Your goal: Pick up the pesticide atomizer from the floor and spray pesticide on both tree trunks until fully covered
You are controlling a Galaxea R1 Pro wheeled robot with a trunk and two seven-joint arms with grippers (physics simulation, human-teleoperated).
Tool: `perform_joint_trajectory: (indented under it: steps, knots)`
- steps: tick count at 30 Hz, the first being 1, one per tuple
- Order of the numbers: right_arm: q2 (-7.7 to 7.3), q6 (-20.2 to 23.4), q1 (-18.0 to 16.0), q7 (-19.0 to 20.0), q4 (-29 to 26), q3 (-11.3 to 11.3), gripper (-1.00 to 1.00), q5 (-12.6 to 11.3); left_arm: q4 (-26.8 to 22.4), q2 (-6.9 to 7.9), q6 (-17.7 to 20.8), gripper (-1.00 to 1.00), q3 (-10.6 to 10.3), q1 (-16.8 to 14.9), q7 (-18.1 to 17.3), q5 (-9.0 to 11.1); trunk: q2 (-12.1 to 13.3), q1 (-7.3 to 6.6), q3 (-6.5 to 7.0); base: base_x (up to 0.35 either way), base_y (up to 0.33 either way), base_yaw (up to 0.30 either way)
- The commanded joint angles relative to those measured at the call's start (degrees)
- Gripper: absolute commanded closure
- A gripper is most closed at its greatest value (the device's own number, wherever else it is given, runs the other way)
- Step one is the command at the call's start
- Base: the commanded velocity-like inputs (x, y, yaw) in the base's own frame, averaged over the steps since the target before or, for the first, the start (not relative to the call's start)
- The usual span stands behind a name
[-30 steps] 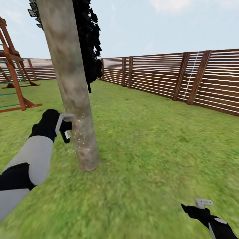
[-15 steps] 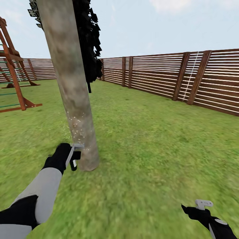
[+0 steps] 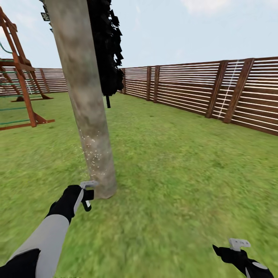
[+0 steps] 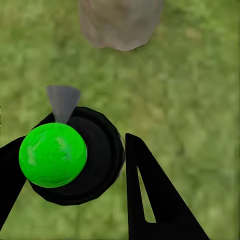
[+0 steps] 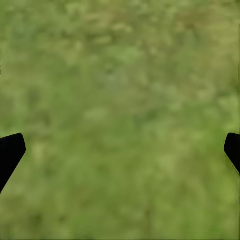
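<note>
Low by the tree trunk (image 3: 87, 116), left claw (image 3: 87, 193) grips the pesticide atomizer (image 4: 70, 157); right claw (image 3: 239, 244) spread wide.

A green grass lawn (image 3: 181, 162) spreads in even daylight under a pale blue sky (image 3: 193, 31) with thin white cloud. A brown horizontal-slat wooden fence (image 3: 193, 87) runs along the far and right edges of the lawn, braced by slanted posts. Near the lawn's far left corner stands a reddish wooden play frame (image 3: 21, 88).
</note>
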Motion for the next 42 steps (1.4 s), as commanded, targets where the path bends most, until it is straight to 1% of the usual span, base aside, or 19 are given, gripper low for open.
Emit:
perform_joint_trajectory:
  steps: [1, 5, 15, 25, 35, 39, 42]
  knots:
    - [0.07, 0.07, -0.06, 0.48, -0.05, -0.45, -1.0, 0.41, -0.12, -0.04, 0.14, 1.0, 0.1, 0.0, -0.19, -0.32, -0.03, 0.0, -0.05, 0.121, -0.266, 0.273]
    - [0.12, 0.07, -0.06, 0.46, -0.03, -0.43, -1.0, 0.42, 0.29, -0.47, 0.04, 1.0, -0.13, 0.06, -0.19, -0.17, -0.03, 0.0, -0.05, 0.108, -0.269, 0.202]
    - [0.3, -0.08, -0.06, 0.4, -0.03, -0.45, -1.0, 0.37, 0.43, -0.65, 0.03, 1.0, -0.17, 0.32, -0.28, -0.1, -0.03, 0.0, -0.05, 0.012, -0.275, 0.013]
    - [0.3, -0.08, -0.06, 0.39, -0.03, -0.45, -1.0, 0.34, 0.43, -0.56, 0.03, 1.0, -0.17, 0.32, -0.19, -0.34, -0.03, 0.0, -0.05, 0.029, -0.275, 0.192]
    - [0.3, -0.04, -0.06, 0.39, -0.03, -0.45, -1.0, 0.34, 0.43, -0.39, 0.03, 1.0, 0.0, 0.32, -0.19, -0.36, -0.03, 0.0, -0.05, 0.104, -0.274, 0.04]
    - [0.3, -0.03, -0.06, 0.39, -0.03, -0.45, -1.0, 0.34, 0.43, -0.38, 0.03, 1.0, -0.06, 0.32, -0.19, -0.36, -0.03, 0.0, -0.05, 0.21, -0.217, 0.018]
    - [0.3, -0.06, -0.06, 0.39, -0.03, -0.45, -1.0, 0.34, 0.43, -0.42, 0.03, 1.0, -0.08, 0.32, -0.19, -0.36, -0.03, 0.0, -0.05, 0.239, -0.194, 0.189]
